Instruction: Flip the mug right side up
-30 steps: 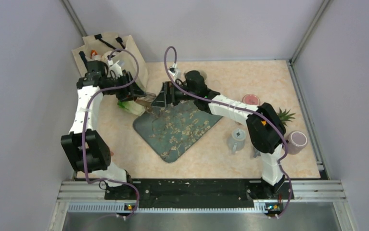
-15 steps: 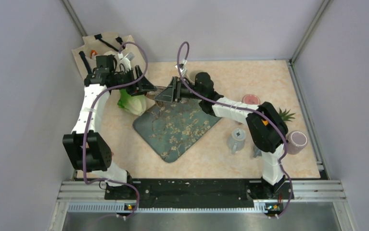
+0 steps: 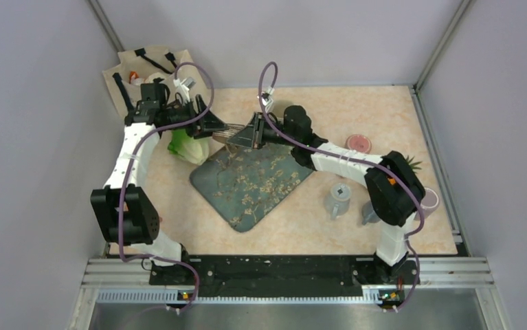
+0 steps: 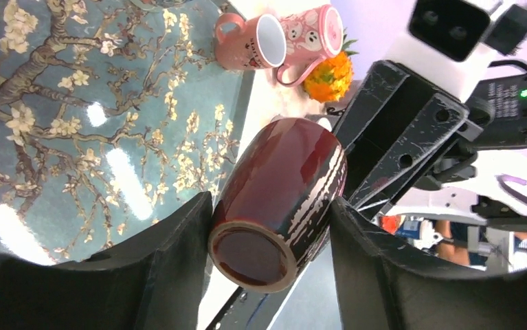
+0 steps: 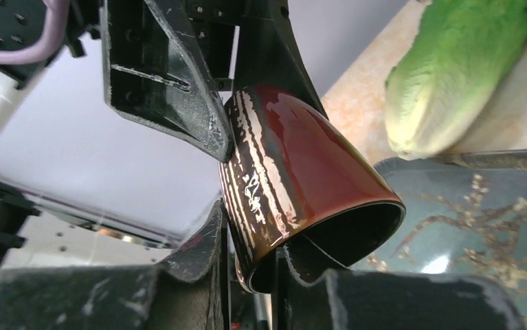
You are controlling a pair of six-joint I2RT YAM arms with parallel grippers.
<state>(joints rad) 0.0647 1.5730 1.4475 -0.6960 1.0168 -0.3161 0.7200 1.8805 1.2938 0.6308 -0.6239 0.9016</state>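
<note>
The mug (image 3: 231,129) is glossy dark red with pale streaks, and it hangs on its side in the air between my two grippers, over the far edge of the mat. In the left wrist view its base (image 4: 253,256) faces the camera. My left gripper (image 4: 271,203) stands open around that end; one finger (image 4: 185,234) touches the mug and a narrow gap shows at the other. My right gripper (image 5: 253,240) is shut on the mug's rim (image 5: 356,206), one finger inside the opening and one outside. The handle is hidden.
A blue mat with a blossom pattern (image 3: 253,182) lies under the mug. A green leafy vegetable (image 3: 186,146) sits at its left. A grey mug (image 3: 338,199), an upside-down pink mug (image 3: 358,143), a small plant (image 3: 408,163) and a pink mug (image 3: 429,199) stand on the right. A paper bag (image 3: 130,69) lies at the back left.
The right gripper has gone from wide open to shut on the mug's rim. The left jaws have widened a little. Both grippers and the mug have shifted slightly to the right.
</note>
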